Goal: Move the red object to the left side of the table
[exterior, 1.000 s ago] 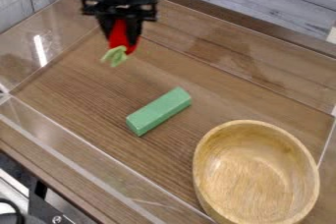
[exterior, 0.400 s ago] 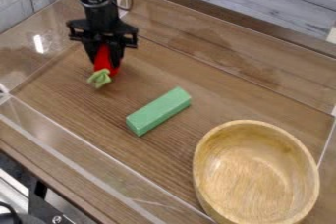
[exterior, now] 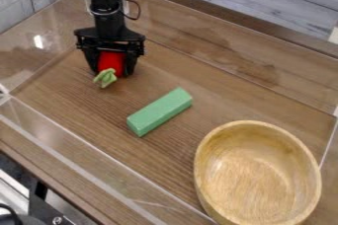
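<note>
The red object (exterior: 111, 67), a small glossy strawberry toy with a green leafy end, lies on the brown wood-grain table (exterior: 199, 61) in its left part. My gripper (exterior: 110, 63) stands straight over it, lowered to the tabletop. Its black fingers (exterior: 85, 59) are closed on either side of the toy with no gap between pads and toy, so the gripper is holding it. The toy's green end pokes out toward the front, just below the fingers.
A green rectangular block (exterior: 160, 112) lies at the middle of the table, right of and nearer than the gripper. A round wooden bowl (exterior: 258, 173) sits at the front right. Low clear acrylic walls (exterior: 40, 32) border the table.
The gripper came down and slightly toward the front with the red object, and its fingers still hold it.
</note>
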Controlling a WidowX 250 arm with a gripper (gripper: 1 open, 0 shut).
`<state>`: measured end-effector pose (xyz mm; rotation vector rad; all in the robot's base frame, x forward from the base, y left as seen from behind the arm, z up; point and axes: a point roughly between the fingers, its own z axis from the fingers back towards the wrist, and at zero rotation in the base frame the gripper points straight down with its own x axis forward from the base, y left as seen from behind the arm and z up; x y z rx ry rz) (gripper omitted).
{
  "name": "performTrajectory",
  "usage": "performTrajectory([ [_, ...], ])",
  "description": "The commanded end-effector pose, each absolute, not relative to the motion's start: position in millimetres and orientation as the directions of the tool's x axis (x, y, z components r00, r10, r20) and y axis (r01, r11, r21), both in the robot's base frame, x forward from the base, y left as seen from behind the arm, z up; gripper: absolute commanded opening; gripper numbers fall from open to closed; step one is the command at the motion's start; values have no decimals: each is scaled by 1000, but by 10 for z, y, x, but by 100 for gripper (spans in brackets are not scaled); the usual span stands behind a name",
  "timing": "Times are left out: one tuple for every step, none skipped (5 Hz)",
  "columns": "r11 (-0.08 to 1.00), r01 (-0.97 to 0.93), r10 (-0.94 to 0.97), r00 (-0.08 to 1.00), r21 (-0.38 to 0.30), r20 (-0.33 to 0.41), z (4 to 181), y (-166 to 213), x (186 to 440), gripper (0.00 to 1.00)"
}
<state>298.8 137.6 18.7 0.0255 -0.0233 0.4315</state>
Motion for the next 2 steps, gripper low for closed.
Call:
performTrajectory([
  [898, -440, 439, 897, 14, 52, 320, 1339, 3151, 100],
  [885, -466, 466, 885, 3, 28, 323, 1290, 3200, 100],
])
